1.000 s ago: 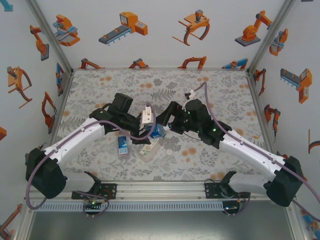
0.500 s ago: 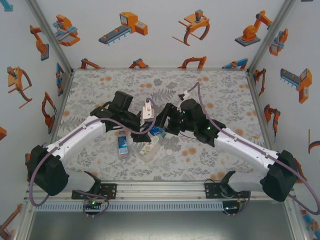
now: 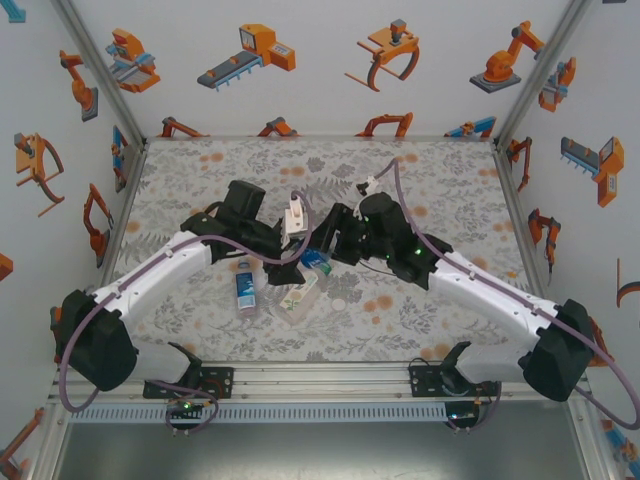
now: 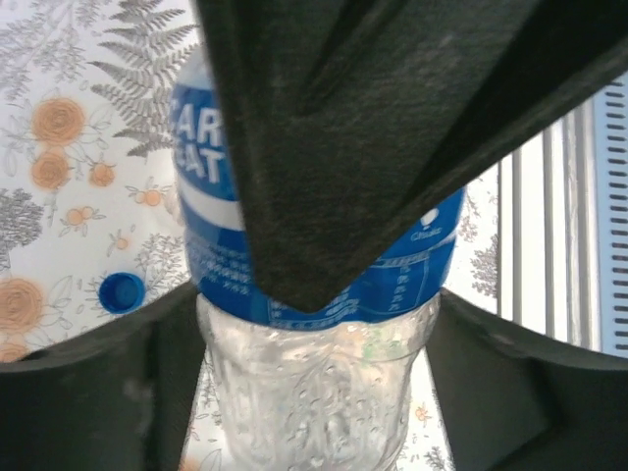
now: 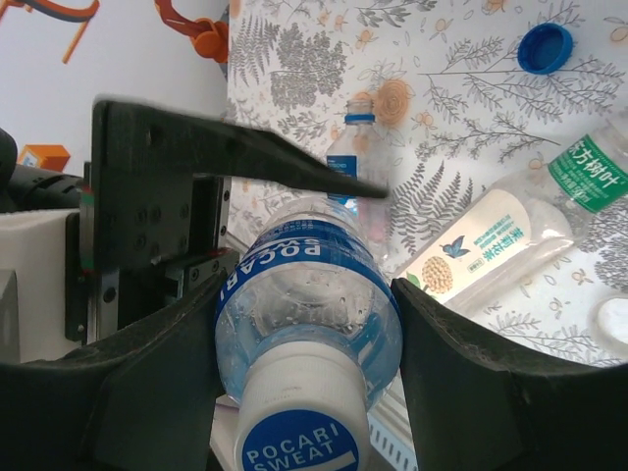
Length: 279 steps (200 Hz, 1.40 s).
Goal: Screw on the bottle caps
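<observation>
I'm looking at a table [image 3: 200, 170] covered in a grey leaf print with orange blossoms. Taken from its middle in the overhead view, a slim bottle [image 3: 246, 290] with a blue label sits at about 8 o'clock. My right wrist camera shows it lying on its side with its neck open. Just beside it, at its 3 o'clock, a wide bottle [image 3: 298, 298] with a pale label lies on its side. A white cap [image 3: 338, 303] rests near that bottle's 3 o'clock. A blue cap [image 5: 545, 47] lies on the print at 1 o'clock in the right wrist view, apart from both bottles.
</observation>
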### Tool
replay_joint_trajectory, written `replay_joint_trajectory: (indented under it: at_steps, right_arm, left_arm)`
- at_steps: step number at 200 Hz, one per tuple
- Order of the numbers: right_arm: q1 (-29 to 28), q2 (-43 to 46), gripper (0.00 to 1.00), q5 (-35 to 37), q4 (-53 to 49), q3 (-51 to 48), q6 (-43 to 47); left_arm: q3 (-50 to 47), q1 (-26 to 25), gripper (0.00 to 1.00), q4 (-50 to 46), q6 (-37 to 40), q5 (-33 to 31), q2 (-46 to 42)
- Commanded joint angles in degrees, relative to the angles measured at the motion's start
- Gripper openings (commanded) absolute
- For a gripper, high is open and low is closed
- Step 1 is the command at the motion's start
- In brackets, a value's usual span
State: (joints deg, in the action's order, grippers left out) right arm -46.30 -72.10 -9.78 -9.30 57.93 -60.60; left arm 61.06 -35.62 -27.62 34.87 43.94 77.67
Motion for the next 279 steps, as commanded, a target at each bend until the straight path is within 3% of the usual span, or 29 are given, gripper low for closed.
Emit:
replay_joint_trajectory:
  at_steps: [1, 52, 90, 132, 151, 186, 231, 279]
  right_arm:
    - [0.97, 0.16, 0.43, 2.49, -5.86, 3.57, 5.2]
    - [8.57, -1.62, 0.41, 6.62, -17.56, 9.42, 17.52]
    - [16.77, -6.93, 0.4, 7.93, -22.93, 15.64, 27.29]
    - [21.63, -17.33, 0.39, 13.17, -25.85, 24.95, 38.32]
    - [23.7, -22.57, 0.38, 13.11, -26.12, 29.21, 41.44]
    - [25.09, -31.01, 0.39, 15.28, -24.95, 35.48, 48.65]
    - [26.76, -40.4, 0.46, 15.87, -24.36, 41.09, 53.5]
    - [27.46, -44.8, 0.48, 16.3, -20.59, 40.34, 54.53]
  left_arm:
    - [-0.41, 0.56, 0.84, 2.23, -0.86, -0.63, -2.23]
    - [-3.75, 1.24, 0.97, 7.9, -3.88, -6.18, -5.48]
    - [-2.08, 1.78, 0.97, 8.04, -7.21, -11.21, -7.44]
    - [0.95, 5.27, 0.98, 7.65, -20.75, -20.02, -9.55]
    - [1.1, 9.16, 0.98, 7.09, -28.04, -19.73, -10.27]
    - [-2.31, 15.94, 0.98, 9.52, -37.43, -14.52, -14.39]
    - [-4.76, 16.94, 0.97, 9.69, -40.26, -14.58, -16.95]
    - [-9.45, 16.9, 0.97, 16.74, -50.35, -23.46, -20.0]
